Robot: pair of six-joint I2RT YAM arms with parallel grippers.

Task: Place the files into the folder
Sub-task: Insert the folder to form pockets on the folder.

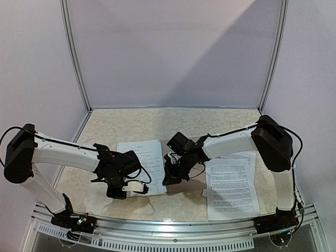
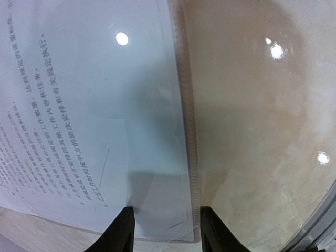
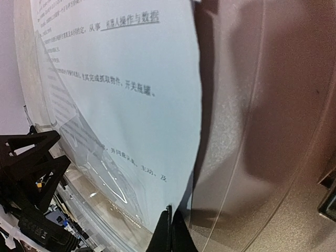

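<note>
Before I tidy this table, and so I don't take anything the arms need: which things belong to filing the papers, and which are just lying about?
Job:
folder, a printed sheet in it
files, stacked at the right
left gripper
right gripper

Just there:
table
metal rail at the near edge

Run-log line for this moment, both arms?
left gripper: jaws open astride folder edge | right gripper: jaws shut on sheet corner | other files: stacked right
</note>
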